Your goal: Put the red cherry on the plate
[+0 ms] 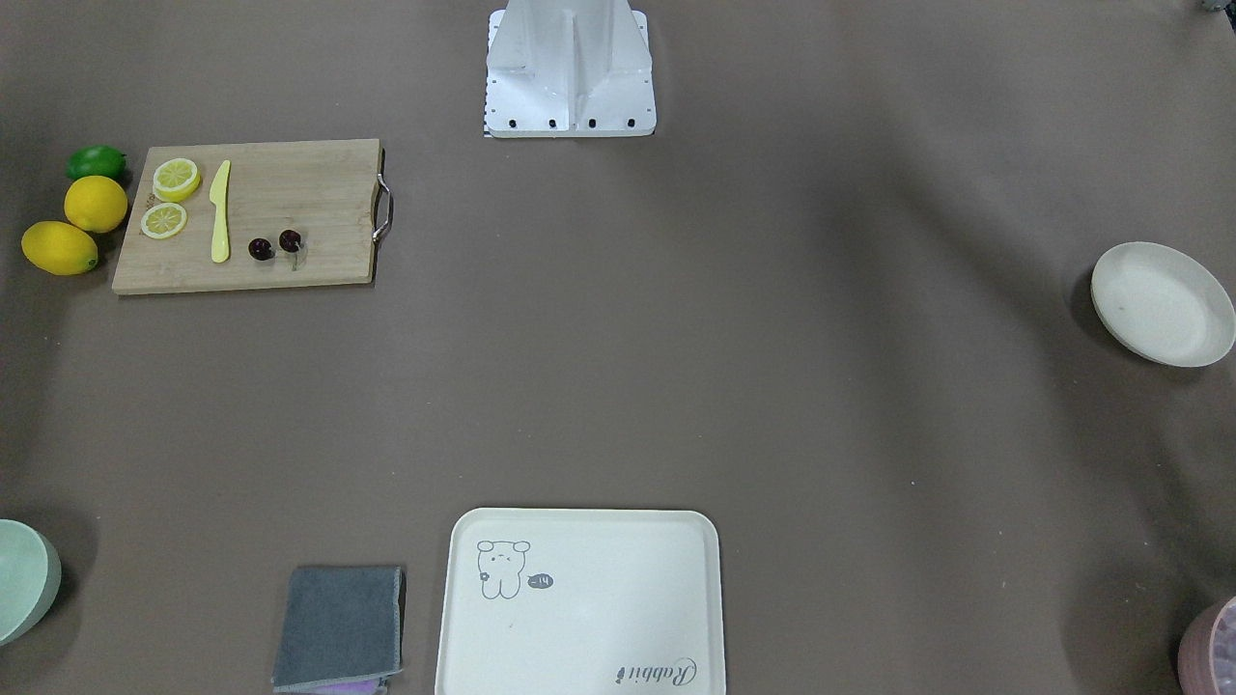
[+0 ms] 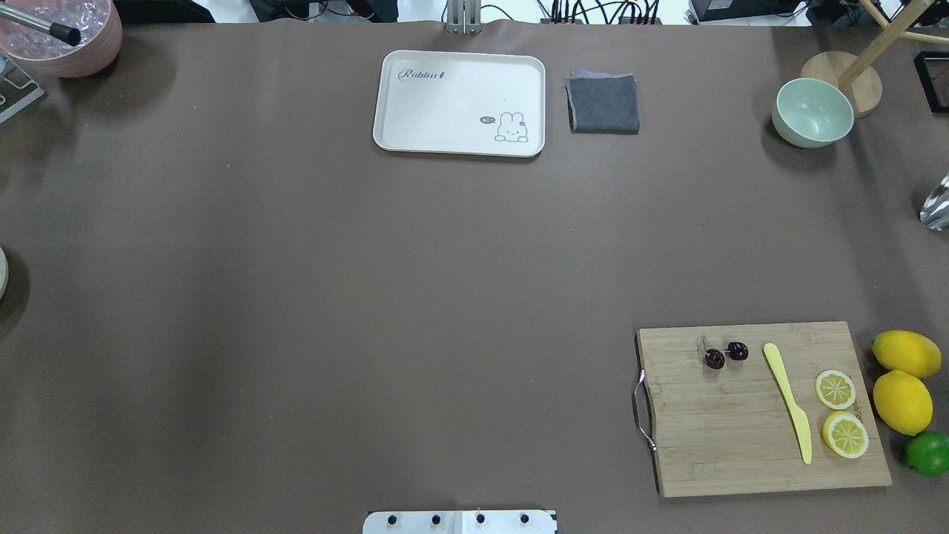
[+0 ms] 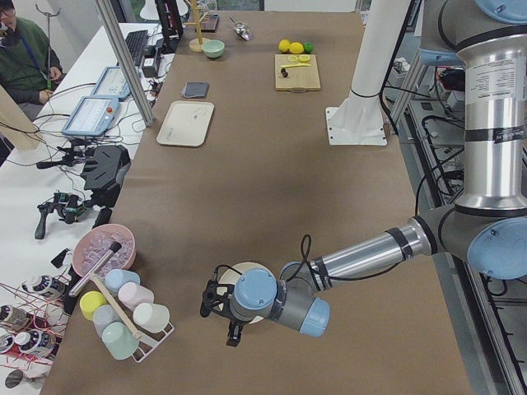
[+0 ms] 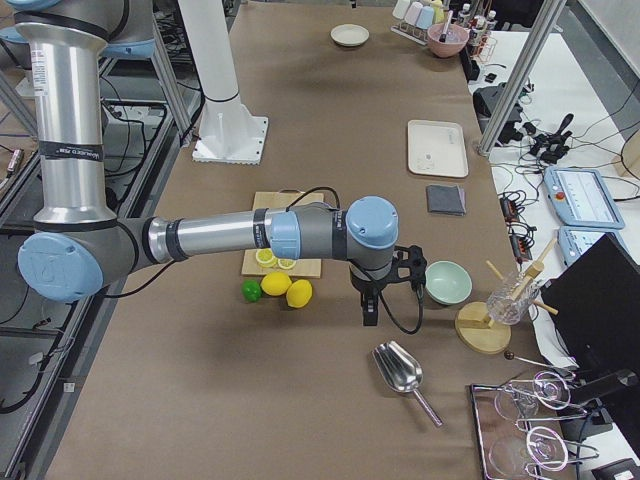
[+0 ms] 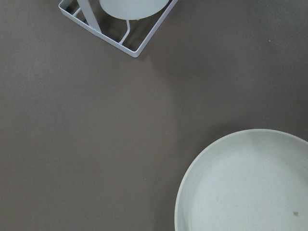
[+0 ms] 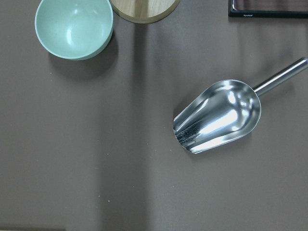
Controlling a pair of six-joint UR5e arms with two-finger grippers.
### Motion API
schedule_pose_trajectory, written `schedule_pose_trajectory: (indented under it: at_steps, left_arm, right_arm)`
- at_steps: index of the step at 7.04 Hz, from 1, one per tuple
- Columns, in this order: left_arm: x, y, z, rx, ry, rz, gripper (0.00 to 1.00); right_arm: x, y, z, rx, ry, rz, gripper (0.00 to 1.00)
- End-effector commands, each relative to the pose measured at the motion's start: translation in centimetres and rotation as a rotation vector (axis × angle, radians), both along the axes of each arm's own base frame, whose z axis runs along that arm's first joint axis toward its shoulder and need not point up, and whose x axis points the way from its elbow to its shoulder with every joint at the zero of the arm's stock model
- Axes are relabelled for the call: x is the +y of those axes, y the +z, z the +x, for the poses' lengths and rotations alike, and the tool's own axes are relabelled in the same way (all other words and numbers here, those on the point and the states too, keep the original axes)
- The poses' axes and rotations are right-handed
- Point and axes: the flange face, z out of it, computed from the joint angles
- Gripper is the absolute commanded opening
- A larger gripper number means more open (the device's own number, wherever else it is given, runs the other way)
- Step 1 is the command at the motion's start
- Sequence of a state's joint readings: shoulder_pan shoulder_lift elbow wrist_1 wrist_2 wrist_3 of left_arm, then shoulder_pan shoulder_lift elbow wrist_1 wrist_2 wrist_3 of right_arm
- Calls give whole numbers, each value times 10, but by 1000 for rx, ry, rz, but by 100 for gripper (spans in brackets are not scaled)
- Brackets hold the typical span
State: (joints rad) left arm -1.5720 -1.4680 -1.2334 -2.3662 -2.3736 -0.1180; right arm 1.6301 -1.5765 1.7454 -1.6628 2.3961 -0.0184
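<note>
Brown surface (image 2: 371,297), pick not begun: red cherry (image 2: 715,360) lies on the cutting board (image 2: 741,445), well apart from the plate (image 1: 1162,303). Left end effector (image 3: 219,313) and right end effector (image 4: 369,312) are both open; we judge the right one must reach the cherry next.

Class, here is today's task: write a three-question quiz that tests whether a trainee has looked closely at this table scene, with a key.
1. How many whole yellow lemons lie beside the wooden cutting board? A one, B two, C three.
2. True or false: the red cherry already lies on the plate.
3. Fill in: on the board, a yellow ____ lies between the cherry and the lemon slices.

Key: 1 B; 2 false, it is on the board; 3 knife.
</note>
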Motion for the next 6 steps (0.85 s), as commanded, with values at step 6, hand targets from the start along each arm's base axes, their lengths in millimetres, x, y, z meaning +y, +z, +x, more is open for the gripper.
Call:
schedule_pose_trajectory:
  at_steps: [6]
  left_arm:
    - [10,21,54,55,76,-90,98]
  right_arm:
    - [1,2,-5,-4,7,-24,100]
